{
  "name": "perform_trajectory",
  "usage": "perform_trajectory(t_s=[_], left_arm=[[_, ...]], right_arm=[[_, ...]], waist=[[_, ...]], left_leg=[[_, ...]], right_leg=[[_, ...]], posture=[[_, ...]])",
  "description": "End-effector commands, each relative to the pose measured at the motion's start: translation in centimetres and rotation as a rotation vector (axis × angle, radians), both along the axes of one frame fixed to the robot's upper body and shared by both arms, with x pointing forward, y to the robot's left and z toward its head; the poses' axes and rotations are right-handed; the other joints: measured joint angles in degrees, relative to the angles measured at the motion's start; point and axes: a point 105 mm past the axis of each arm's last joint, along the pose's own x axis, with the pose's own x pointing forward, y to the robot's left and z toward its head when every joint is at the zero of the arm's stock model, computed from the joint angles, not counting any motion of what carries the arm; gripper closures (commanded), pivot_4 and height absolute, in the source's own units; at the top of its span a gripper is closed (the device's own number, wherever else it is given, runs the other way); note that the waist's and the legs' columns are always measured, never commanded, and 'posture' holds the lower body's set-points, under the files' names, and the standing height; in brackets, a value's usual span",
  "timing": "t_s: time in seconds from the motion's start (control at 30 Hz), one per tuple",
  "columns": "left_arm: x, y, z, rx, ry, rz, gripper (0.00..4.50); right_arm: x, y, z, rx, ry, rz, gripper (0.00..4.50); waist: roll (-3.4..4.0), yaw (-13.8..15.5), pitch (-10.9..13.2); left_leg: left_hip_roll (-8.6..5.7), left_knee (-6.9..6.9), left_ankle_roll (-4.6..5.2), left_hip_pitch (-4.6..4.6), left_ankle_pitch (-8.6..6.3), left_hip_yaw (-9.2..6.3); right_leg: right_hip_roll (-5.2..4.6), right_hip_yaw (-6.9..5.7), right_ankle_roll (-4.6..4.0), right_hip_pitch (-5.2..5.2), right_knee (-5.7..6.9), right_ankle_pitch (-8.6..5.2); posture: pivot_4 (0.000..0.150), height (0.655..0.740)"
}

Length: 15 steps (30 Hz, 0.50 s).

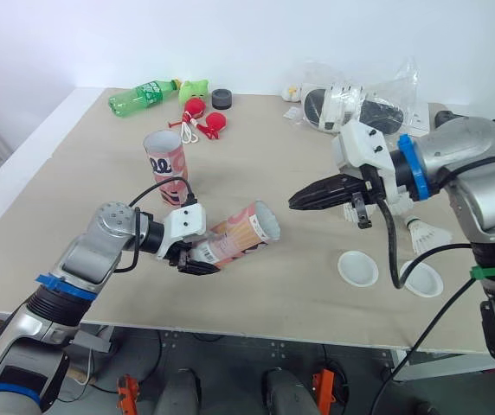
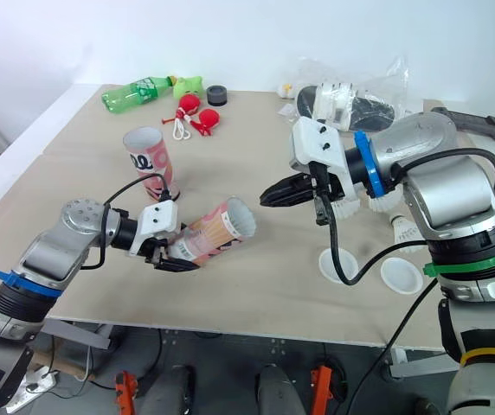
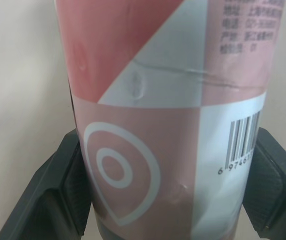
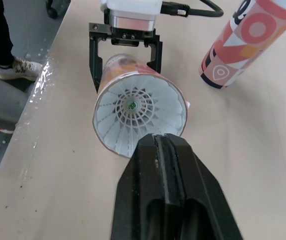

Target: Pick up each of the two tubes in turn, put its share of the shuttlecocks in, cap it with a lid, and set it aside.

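One tube [image 1: 234, 235] tilted, clamped in my L hand [image 1: 194, 259], shuttlecock [image 4: 133, 106] inside; R hand [image 1: 295, 203] closed tight, nothing held, near its mouth.

The setting looks like a robotics lab or test room rather than a home. A plain beige table [image 1: 74, 259] stands against a bare white wall [image 1: 230, 35], with a metal frame and loose cables [image 1: 157, 346] showing beneath its near edge. Along the far side lies a mixed lot of props: a green bottle [image 1: 142, 97], small red toys [image 1: 206, 117], a black ring [image 1: 221, 98] and a crumpled plastic bag [image 1: 360, 95]. Beside the table, a person's shoe [image 4: 5, 70] stands on a grey floor [image 4: 3, 115].
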Motion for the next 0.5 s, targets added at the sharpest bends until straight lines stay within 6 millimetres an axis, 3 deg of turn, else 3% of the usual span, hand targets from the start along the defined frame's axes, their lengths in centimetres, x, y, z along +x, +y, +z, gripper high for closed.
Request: perform_trajectory(t_s=[0.03,0.37,0.5], left_arm=[[-0.2,-0.2,-1.5,0.025,0.046,0.007,0.96],[-0.4,-0.4,-1.5,0.022,0.049,0.003,0.96],[-0.4,-0.5,-1.6,0.020,0.050,0.002,0.96]], right_arm=[[0.3,1.8,-0.3,-0.014,-0.032,0.039,4.42],[1.4,7.5,-5.6,-0.083,-0.010,0.121,4.42],[1.7,8.8,-6.9,-0.136,-0.021,0.153,4.42]], waist=[[0.01,0.0,0.0],[0.01,0.1,0.0],[0.02,-0.2,0.0]], left_leg=[[0.00,0.00,0.00,0.00,0.00,0.00],[0.00,0.05,-0.04,-0.03,0.03,-0.02],[0.00,0.05,-0.05,0.05,0.03,-0.04]], right_leg=[[0.00,0.00,0.00,0.00,0.00,0.00],[0.01,0.00,0.04,0.02,0.06,0.01],[0.03,-0.01,0.02,0.01,0.19,0.01]], posture=[[0.150,0.7400],[0.150,0.7400],[0.150,0.7400]])
